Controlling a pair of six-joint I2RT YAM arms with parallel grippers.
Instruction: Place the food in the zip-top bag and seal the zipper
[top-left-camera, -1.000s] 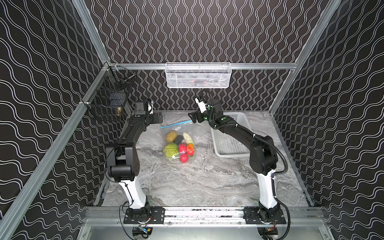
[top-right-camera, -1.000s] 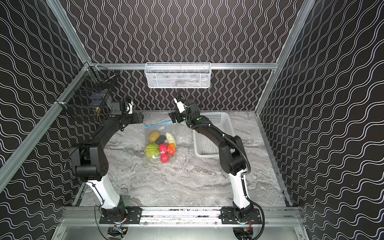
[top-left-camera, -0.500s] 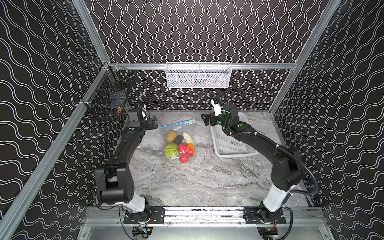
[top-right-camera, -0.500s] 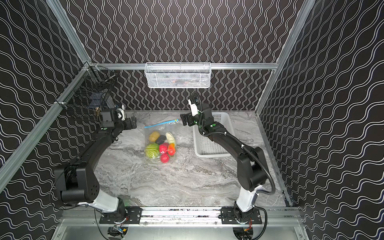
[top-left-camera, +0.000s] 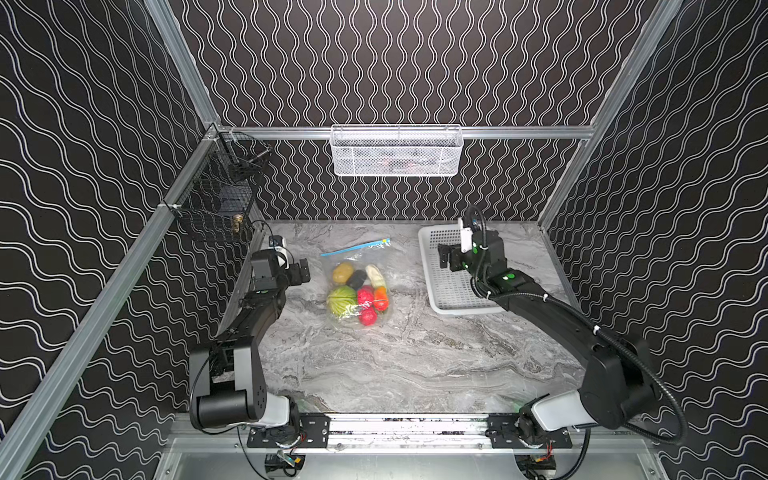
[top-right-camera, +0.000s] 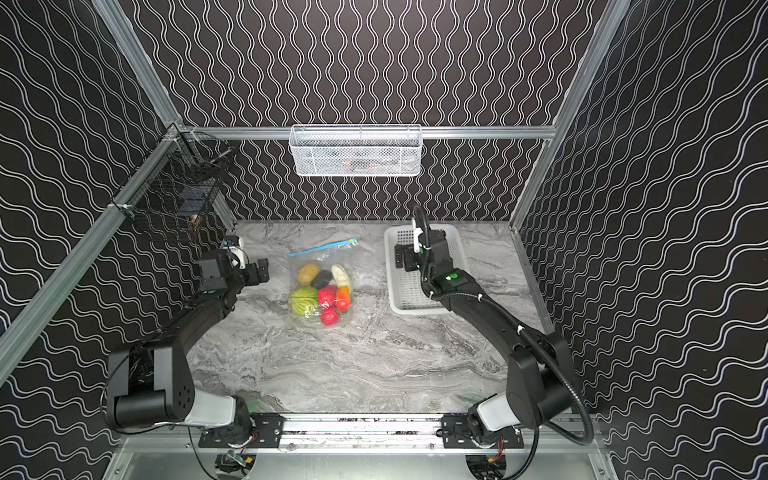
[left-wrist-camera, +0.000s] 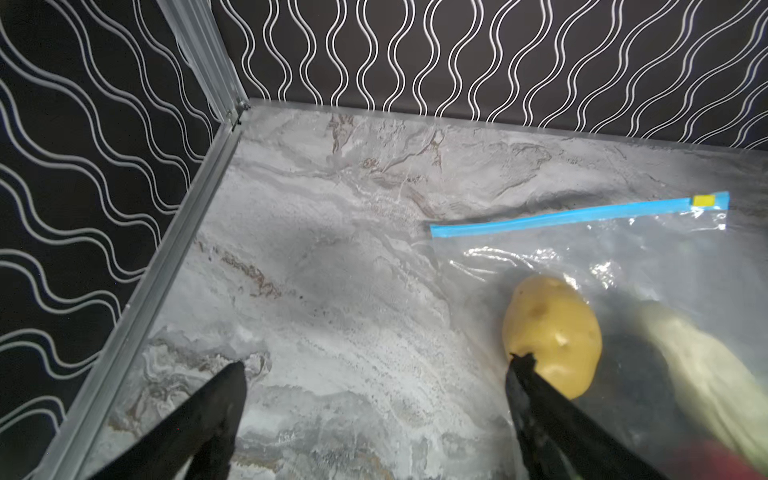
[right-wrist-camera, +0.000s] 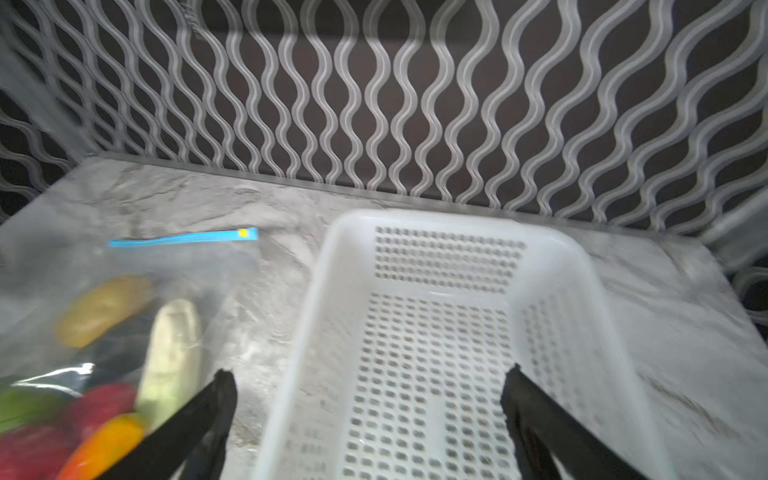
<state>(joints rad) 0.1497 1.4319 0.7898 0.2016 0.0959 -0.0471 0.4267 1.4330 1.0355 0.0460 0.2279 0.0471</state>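
Food sat wholly inside the zip-top bag, which lay flat on the surface, a little toward 12 o'clock from centre in both top views.

Contents of the pile:
- green cabbage at 7 o'clock
- yellow potato at 11 o'clock
- white radish at 1 o'clock
- dark avocado-like piece between the potato and the radish
- red fruits and orange-red piece toward 4 to 5 o'clock

Zipper ran along the bag's 12 o'clock edge as one flat blue line. The yellow slider tab sat at its 2 o'clock end. Judged sealed, though no view showed the track closely enough to confirm.

Left tool hung at 9 o'clock of the bag, just beside it but apart, jaws spread wide with nothing between them. Right tool hung at 3 o'clock of the bag, over the white basket, likewise released and empty. Nothing was visible in the basket.

Step in hand, as judged: clearing both arms away from a finished bag.

Notes for doing it well:
- Raise each tool before swinging it outward, so no finger drags the floppy film or catches the slider tab.
- Take the left tool away toward 9 o'clock, off the potato-side corner.
- Keep the right tool above the basket rim as it goes.
- If the seal proved doubtful, one light pinch run along the strip toward the tab end should settle it. Brace the far corner so the bag does not slide.
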